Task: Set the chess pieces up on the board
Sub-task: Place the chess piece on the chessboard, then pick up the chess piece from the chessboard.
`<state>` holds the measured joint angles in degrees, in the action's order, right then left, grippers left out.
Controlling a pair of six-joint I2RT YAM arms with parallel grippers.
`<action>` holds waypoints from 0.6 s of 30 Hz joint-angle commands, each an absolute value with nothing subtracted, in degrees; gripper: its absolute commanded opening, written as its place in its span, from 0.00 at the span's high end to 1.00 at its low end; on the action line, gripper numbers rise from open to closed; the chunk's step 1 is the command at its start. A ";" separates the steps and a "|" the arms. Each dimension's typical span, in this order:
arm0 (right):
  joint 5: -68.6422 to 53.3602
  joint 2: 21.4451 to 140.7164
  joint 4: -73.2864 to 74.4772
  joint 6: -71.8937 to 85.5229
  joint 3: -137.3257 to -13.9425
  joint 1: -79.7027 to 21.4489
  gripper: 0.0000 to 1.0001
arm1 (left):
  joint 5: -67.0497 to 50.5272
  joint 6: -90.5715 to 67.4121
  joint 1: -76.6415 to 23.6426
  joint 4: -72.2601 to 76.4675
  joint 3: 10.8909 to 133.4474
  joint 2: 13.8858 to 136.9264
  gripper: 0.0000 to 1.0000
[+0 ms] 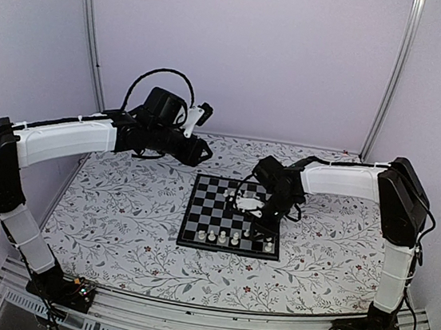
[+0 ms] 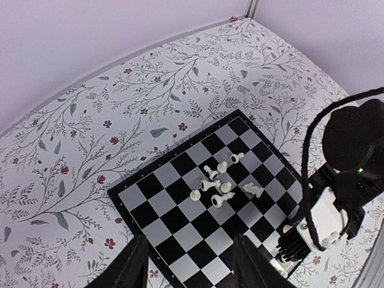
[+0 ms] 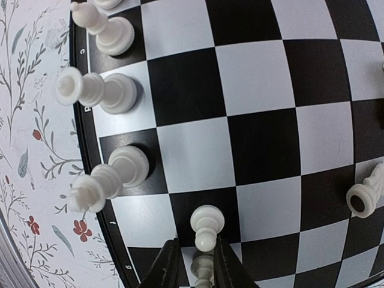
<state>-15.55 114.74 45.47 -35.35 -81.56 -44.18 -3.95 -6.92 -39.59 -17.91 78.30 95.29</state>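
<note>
You cannot tell whether the right gripper touches the shaded chess piece between its fingertips; the bottom edge cuts it off. From above, its arm hides part of the board.

Soft, even, bright light.
Chess pieces cast faint shadows; the board bows at the right wrist view's edges.
</note>
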 commanded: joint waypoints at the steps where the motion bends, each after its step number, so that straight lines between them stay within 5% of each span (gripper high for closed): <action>1: -14.48 111.94 45.39 -35.25 -80.78 -43.73 0.79 | -4.68 -6.87 -39.55 -18.07 79.83 96.08 0.50; 18: -17.47 111.46 45.88 -32.34 -90.30 -39.22 0.71 | -4.66 -6.99 -39.64 -18.03 79.81 95.98 0.49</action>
<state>-16.23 112.77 46.04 -34.98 -85.91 -41.71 -4.14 -6.92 -39.59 -17.91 78.39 95.29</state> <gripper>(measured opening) 0.287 0.508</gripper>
